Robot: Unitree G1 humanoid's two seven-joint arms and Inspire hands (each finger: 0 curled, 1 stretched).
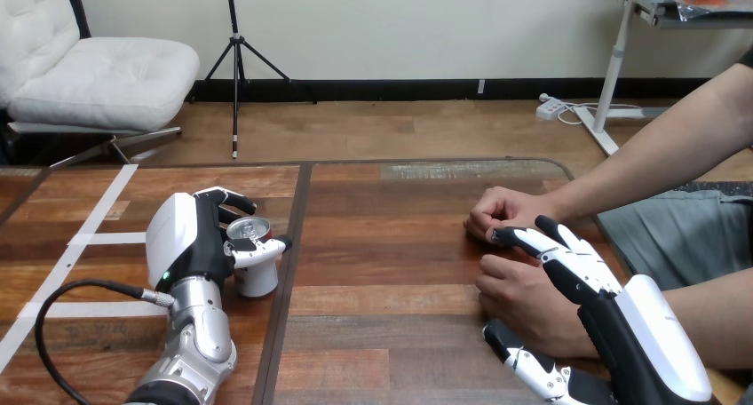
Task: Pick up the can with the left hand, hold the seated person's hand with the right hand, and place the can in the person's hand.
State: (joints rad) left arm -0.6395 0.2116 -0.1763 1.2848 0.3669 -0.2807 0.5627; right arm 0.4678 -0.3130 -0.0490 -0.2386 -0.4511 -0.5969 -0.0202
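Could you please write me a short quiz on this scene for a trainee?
1. True or false: the robot's left hand has its fingers curled round the pale cylindrical can with a silver top.
2. What lies over the person's nearer hand? A) the robot's right hand B) the can C) nothing
3. Fill in: the person's farther hand rests on the wooden ____.
Key: 1 true; 2 A; 3 table.

The can (257, 279) is coloured white with a silver top; the table (382, 272) is grained brown and striped with white tape (105, 205).
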